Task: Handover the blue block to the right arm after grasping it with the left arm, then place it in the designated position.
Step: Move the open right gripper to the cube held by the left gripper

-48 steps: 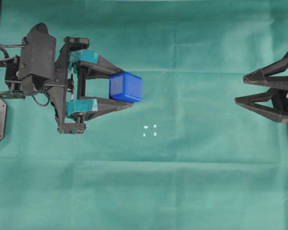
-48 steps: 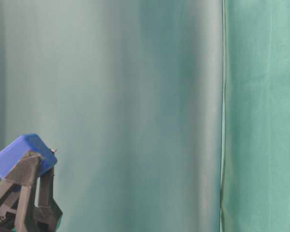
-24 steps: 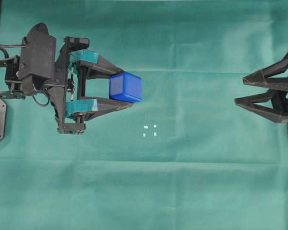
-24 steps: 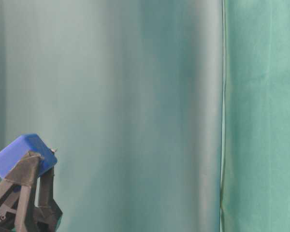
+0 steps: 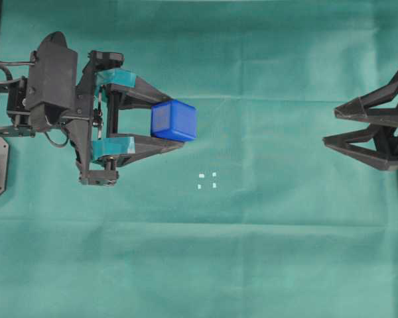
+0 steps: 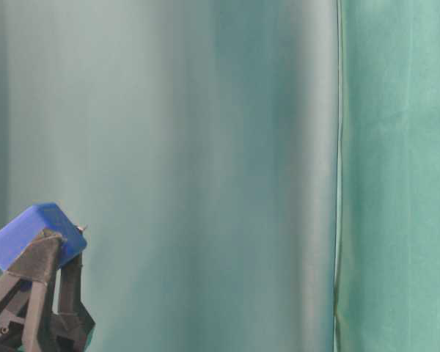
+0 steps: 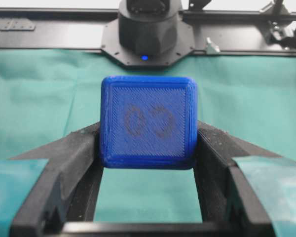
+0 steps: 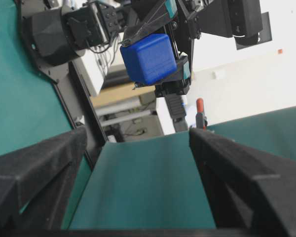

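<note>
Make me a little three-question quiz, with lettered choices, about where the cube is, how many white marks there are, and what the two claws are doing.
1. Where is the blue cube?
A. lying on the white marks
B. between the tips of the left claw
C. in the right claw

2. How many white marks are on the green cloth?
A. two
B. four
C. six

3. What is the right claw doing?
A. open and empty
C. clamped on the cube
B. shut on nothing

Answers: 1 B, the overhead view shows the cube pinched between the teal-padded fingers, clear of the marks. 2 B, four dots form a small square. 3 A, its fingers are spread with only cloth between them.
</note>
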